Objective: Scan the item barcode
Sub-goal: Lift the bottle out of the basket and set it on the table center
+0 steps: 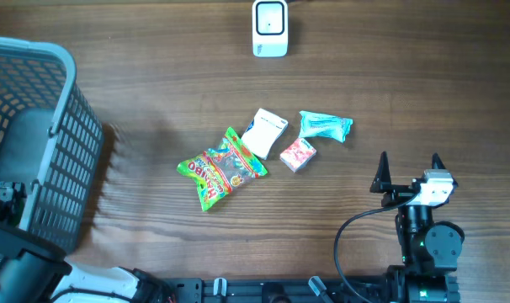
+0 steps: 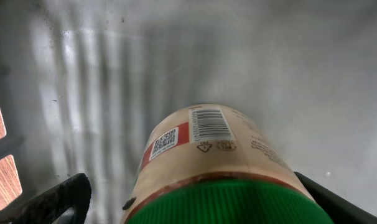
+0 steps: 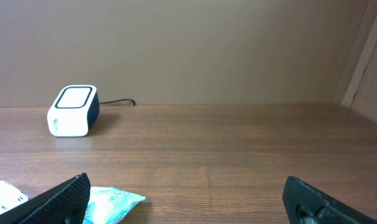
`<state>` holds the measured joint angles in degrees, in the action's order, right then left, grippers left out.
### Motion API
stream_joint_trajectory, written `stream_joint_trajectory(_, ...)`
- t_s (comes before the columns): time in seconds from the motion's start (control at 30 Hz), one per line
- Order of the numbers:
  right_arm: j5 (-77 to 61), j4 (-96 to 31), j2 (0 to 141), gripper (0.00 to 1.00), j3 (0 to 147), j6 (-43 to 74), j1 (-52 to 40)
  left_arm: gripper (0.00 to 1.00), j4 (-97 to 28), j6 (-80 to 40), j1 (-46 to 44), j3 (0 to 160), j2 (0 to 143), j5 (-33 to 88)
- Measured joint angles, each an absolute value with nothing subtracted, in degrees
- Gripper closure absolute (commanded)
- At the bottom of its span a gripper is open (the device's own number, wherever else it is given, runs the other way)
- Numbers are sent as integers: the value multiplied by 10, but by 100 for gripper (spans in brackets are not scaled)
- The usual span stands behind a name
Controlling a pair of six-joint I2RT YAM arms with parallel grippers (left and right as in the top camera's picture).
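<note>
Since the bottle (image 2: 204, 155) lies in the basket (image 1: 74, 151) at left, between the spread, ungripping left claw (image 2: 191, 190), close evenly below its green cap, keeping the barcode (image 2: 210, 124) uncovered for the far scanner (image 1: 270, 28); right claw (image 1: 409, 160) stands released, empty

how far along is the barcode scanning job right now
No finished scan is visible. In hand: the left gripper straddles a green-capped bottle inside the basket, grip unclear. Left: the candy bag and three small packets lie on the table, away from the scanner; the right gripper sits open.

Basket walls (image 1: 70, 151) around left tool (image 2: 193, 200)
</note>
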<state>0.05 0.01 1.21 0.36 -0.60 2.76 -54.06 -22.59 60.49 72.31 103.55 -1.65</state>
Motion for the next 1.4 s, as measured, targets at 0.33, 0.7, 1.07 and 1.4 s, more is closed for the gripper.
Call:
stream_joint_trajectory(0.33,1,0,12,0,4,-6,28,44,-522,-228,605,697,1036,-10)
stream_joint_trajectory(0.7,1,0,12,0,4,-6,28,41,-736,-231,605,901,1047,26)
stream_joint_trajectory(1.07,1,0,12,0,4,-6,28,43,-835,-235,599,1143,943,372)
stream_joint_trajectory(1.4,1,0,12,0,4,-6,28,41,-743,-271,88,1160,805,369)
